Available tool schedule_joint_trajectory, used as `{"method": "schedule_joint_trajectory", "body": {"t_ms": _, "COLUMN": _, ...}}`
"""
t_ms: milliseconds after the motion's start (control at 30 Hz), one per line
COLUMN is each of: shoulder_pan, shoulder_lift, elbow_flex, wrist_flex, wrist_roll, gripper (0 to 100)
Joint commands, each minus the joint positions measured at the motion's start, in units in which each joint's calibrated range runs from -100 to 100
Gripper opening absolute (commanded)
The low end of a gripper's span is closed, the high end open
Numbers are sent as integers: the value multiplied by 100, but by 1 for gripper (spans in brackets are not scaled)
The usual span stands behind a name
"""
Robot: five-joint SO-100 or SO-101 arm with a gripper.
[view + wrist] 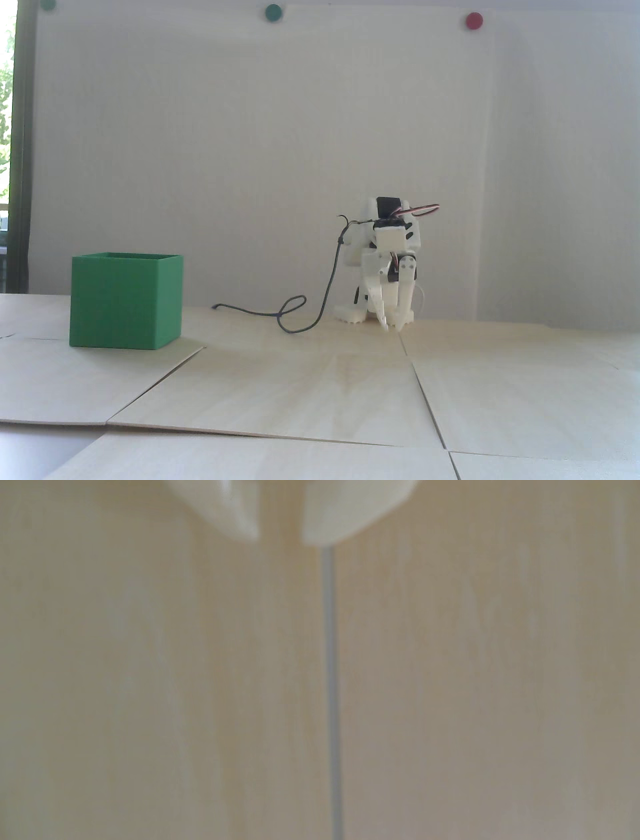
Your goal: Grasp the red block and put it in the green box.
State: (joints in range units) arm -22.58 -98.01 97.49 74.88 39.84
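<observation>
1. The hand (393, 327) hangs fingertips-down at the foot of the folded white arm (390, 250), its tips at or just above the tabletop (320, 390). It sits well to the right of the green box in the fixed view.
2. Hand state: in the wrist view the hand (280, 539) shows two pale fingertips with a narrow strip of bare tabletop between them. The fingers are slightly apart and hold nothing. This view is blurred, so the width of the gap is uncertain.
3. A seam (330, 687) between tabletop panels runs away from the right-hand fingertip in the wrist view.
4. A dark cable (300, 315) trails from the arm and loops on the tabletop, between the arm and the green box.
5. The green box (125, 300) stands upright and open-topped at the left of the fixed view, well apart from the arm.
6. The red block is not visible in either view. Its location cannot be stated. The box interior is hidden from this angle.
7. Handling judgement: a small block of this type is probably light and rigid. Grip it across its narrower pair of opposite faces, centred, with the fingertips low, to prevent it twisting out.
</observation>
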Motion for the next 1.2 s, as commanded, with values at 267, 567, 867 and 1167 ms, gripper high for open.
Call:
{"method": "schedule_joint_trajectory", "body": {"t_ms": 267, "shoulder_pan": 582, "shoulder_lift": -73, "elbow_flex": 118, "wrist_flex": 194, "wrist_roll": 9, "gripper": 3}}
{"method": "schedule_joint_trajectory", "body": {"t_ms": 567, "shoulder_pan": 566, "shoulder_lift": -73, "elbow_flex": 118, "wrist_flex": 177, "wrist_roll": 279, "gripper": 3}}
{"method": "schedule_joint_trajectory", "body": {"t_ms": 867, "shoulder_pan": 598, "shoulder_lift": -73, "elbow_flex": 118, "wrist_flex": 177, "wrist_roll": 503, "gripper": 3}}
{"method": "schedule_joint_trajectory", "body": {"t_ms": 1167, "shoulder_pan": 598, "shoulder_lift": -73, "elbow_flex": 118, "wrist_flex": 177, "wrist_roll": 696, "gripper": 3}}
